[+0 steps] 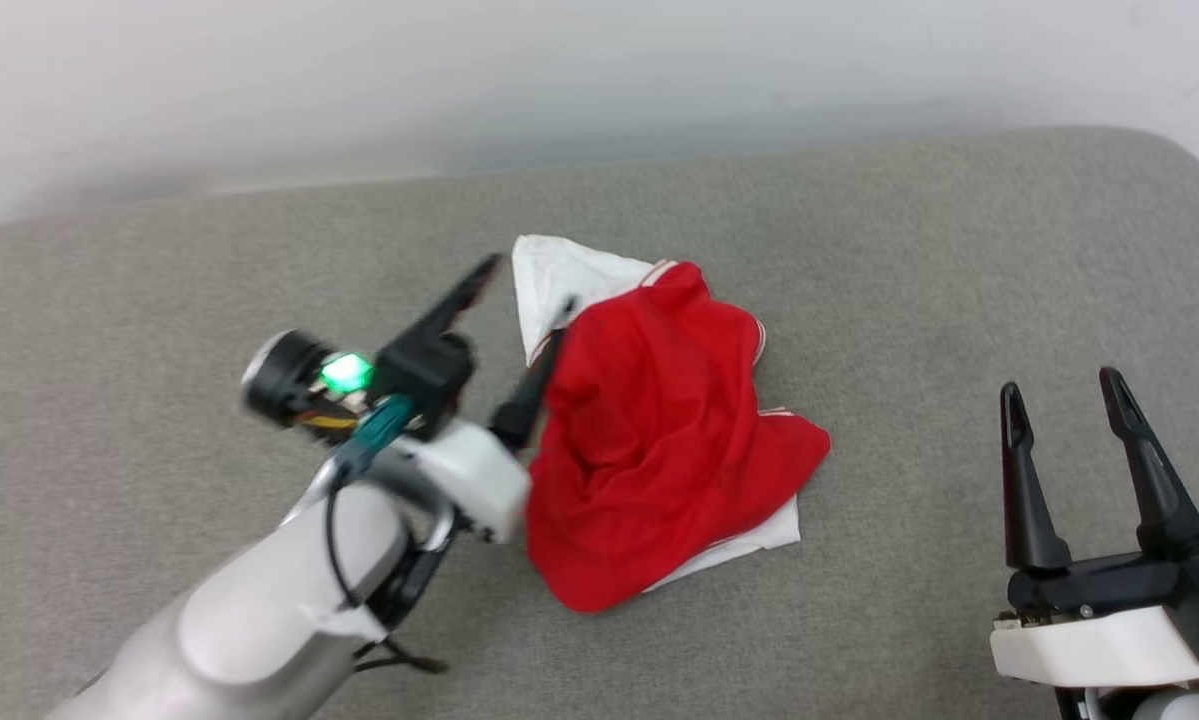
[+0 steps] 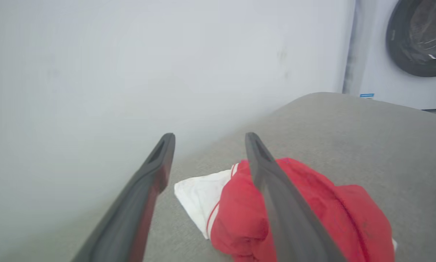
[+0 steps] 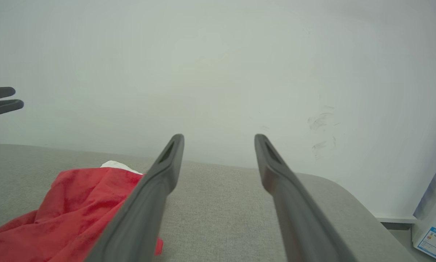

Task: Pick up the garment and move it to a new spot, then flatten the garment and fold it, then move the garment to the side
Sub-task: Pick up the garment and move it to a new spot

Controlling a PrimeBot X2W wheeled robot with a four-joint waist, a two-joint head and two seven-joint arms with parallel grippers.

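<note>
On the grey padded surface (image 1: 959,250), near its middle, the garment (image 1: 659,440) lies in a crumpled heap.

Handling (judgement): thin, soft and light. It should sag from any pinch, with no stiffness and nothing fragile. The best hold looks like the white sleeve corner at the far left, or the striped trim, where a free edge is exposed.

Appearance: red body bunched in folds, white sleeve poking out on the far side, white cloth under the near edge, red-and-white trim. The lettering is hidden.

Left gripper (image 1: 526,290): over the heap's left edge, fingers spread, pinching nothing. Right gripper (image 1: 1060,383): well apart to the right, spread, empty.
</note>
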